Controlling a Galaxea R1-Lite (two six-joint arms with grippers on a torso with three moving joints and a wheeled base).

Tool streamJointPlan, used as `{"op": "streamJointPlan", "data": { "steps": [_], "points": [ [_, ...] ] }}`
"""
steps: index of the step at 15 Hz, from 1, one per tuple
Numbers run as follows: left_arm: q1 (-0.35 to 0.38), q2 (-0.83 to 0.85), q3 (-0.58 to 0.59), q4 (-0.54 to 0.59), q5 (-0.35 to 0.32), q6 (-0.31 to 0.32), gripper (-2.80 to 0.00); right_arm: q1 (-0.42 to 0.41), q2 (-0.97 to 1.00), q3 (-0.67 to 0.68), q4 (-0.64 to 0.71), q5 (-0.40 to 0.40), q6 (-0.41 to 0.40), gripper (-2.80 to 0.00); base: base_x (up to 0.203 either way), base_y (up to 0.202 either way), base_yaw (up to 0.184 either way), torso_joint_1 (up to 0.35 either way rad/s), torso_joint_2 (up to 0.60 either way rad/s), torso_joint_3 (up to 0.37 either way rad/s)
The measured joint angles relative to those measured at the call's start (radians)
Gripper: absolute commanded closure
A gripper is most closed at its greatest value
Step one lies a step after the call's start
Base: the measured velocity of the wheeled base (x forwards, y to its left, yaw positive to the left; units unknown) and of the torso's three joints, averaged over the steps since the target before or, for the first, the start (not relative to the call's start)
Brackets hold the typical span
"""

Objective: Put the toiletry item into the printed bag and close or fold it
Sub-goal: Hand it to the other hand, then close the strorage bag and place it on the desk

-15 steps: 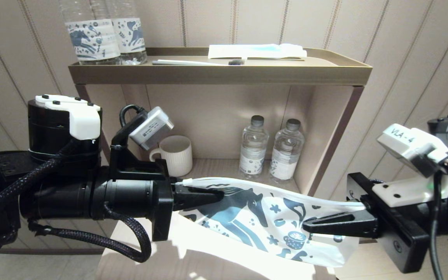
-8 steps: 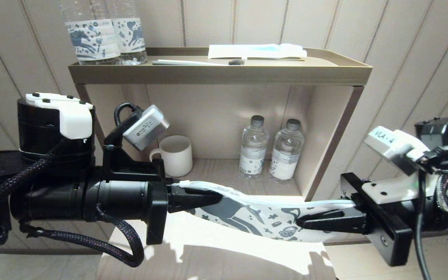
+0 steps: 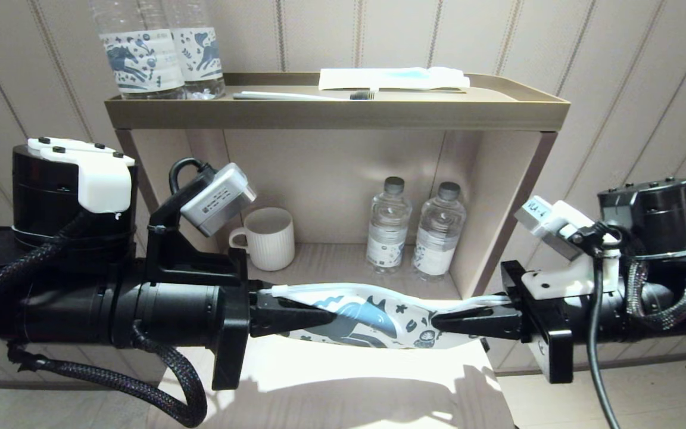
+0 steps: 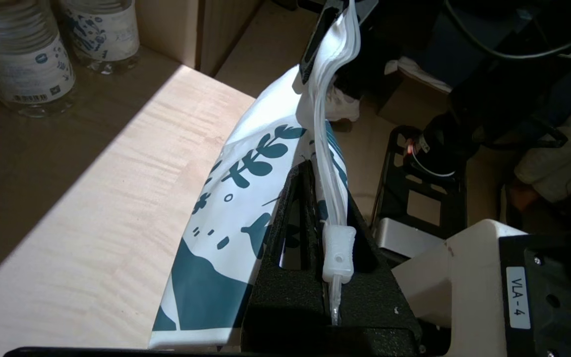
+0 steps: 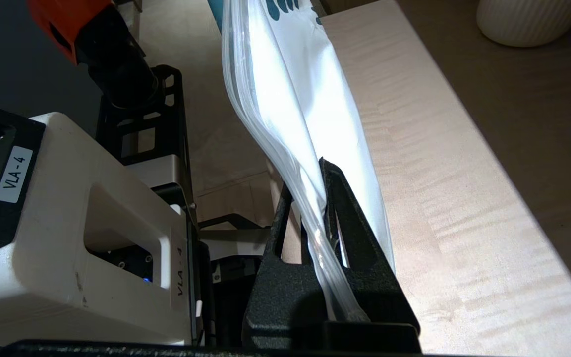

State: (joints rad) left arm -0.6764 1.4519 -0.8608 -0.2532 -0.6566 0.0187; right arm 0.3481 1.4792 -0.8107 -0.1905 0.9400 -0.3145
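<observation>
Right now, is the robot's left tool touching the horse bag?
Touching. The left wrist view shows the left tool shut on the zipper edge of the horse bag, its white slider sitting between the black fingers.

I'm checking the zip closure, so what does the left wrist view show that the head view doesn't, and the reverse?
The left wrist view shows more clearly than the head view the white zip slider between the left end effector's fingers. Only the head view shows the upper shelf's toothbrush and the mug. Both show the printed bag, pinched at opposite ends by the left and right end effector.
</observation>
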Motion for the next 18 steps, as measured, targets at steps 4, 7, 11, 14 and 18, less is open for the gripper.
{"op": "streamJointPlan", "data": {
  "steps": [4, 7, 11, 14, 18],
  "points": [
    [-0.015, 0.009, 0.010, 0.002, -0.001, 0.014, 0.00, 0.002, 0.005, -0.003, -0.005, -0.003, -0.001, -2.80, 0.000, 0.000, 0.000, 0.000, 0.00, 0.000],
    [-0.026, 0.031, 0.012, 0.004, -0.001, 0.019, 0.00, -0.002, -0.009, -0.010, -0.007, -0.001, 0.001, -2.80, 0.000, 0.000, 0.000, 0.000, 0.00, 0.000],
    [-0.029, 0.073, -0.020, 0.058, 0.000, 0.020, 0.00, -0.003, -0.064, -0.014, -0.008, 0.000, 0.002, -2.80, 0.000, 0.000, 0.000, 0.000, 0.00, 0.000],
    [-0.029, 0.115, -0.049, 0.076, 0.001, 0.026, 0.00, -0.004, -0.116, -0.027, 0.000, 0.001, 0.009, -2.80, 0.000, 0.000, 0.000, 0.000, 0.00, 0.000],
    [-0.059, 0.173, -0.106, 0.116, -0.018, 0.114, 0.00, 0.009, -0.130, -0.061, 0.001, 0.011, 0.040, -2.80, 0.000, 0.000, 0.000, 0.000, 0.00, 0.000]
  ]
}}
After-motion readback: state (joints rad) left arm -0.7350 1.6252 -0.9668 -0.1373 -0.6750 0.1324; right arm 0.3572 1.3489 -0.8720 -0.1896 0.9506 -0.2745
